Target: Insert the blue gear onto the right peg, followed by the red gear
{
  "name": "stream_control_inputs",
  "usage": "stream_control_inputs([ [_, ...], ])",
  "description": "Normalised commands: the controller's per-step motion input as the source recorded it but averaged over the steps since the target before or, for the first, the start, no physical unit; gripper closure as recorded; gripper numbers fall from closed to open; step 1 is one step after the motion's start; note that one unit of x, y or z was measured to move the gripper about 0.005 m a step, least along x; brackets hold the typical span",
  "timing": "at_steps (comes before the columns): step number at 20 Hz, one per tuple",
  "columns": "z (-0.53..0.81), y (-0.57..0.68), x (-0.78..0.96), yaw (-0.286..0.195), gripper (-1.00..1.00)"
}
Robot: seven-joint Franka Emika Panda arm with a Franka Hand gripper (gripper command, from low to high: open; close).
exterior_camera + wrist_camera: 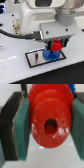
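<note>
My gripper (49, 126) has its green pads (21, 126) closed on the red gear (50, 124), holding it just above the blue gear (48, 54), which I judge already seated on the plate (35, 59); the right peg is hidden, so the red gear's insertion remains.

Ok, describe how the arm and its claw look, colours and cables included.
The arm is white with rounded casings, ending in a boxy grey wrist block. A black cable runs into it from the exterior view's left. The claw hangs below it; in the wrist view its fingers are black outside, lined with teal-green pads.
</note>
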Motion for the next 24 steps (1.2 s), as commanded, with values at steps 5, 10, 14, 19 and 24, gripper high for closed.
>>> stream_control_inputs([
  [5,0.01,-0.09,0.16,0.000,1.00],
  [10,-0.11,-0.14,0.19,0.000,1.00],
  [14,-0.17,-0.14,0.19,0.000,1.00],
  [19,0.13,-0.05,0.12,0.000,1.00],
  [24,0.19,-0.18,0.01,0.000,1.00],
])
